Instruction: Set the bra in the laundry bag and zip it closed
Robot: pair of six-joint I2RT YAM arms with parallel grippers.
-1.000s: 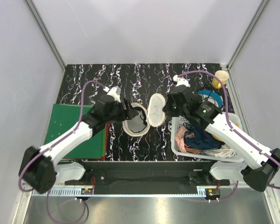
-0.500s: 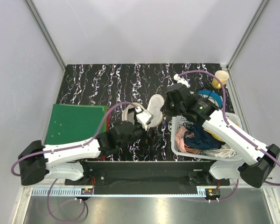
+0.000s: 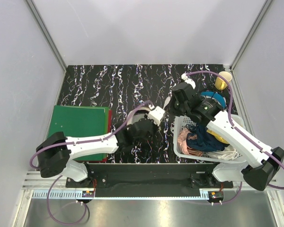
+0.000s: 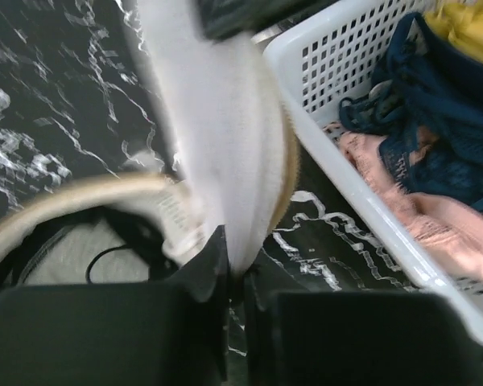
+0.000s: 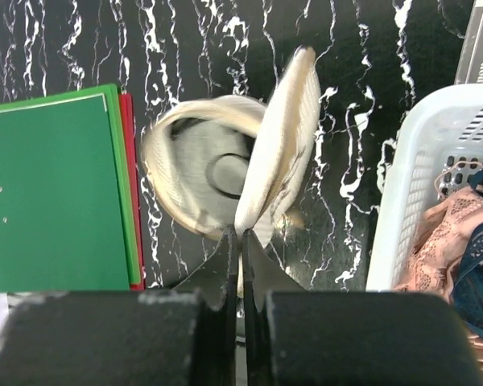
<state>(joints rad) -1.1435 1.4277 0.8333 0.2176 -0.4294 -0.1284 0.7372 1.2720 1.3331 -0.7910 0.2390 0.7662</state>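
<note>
The laundry bag lies open on the black marbled table, its cream lid standing upright on its hinge. In the lower half lies the bra, pale grey cloth with thin black straps. My left gripper is shut on the lid's bottom edge, from the near side. From the other end of the lid, my right gripper is shut on its rim. In the top view my left arm covers most of the bag.
A white lattice basket of blue, pink and yellow clothes stands right of the bag, close to the lid. A green folder lies to the left. At the back right are a yellow cup and a blue object.
My left arm swung from the bag's left side round to its near side. Its gripper opened wide, then shut on the lid's bottom edge. The right gripper kept its hold.
</note>
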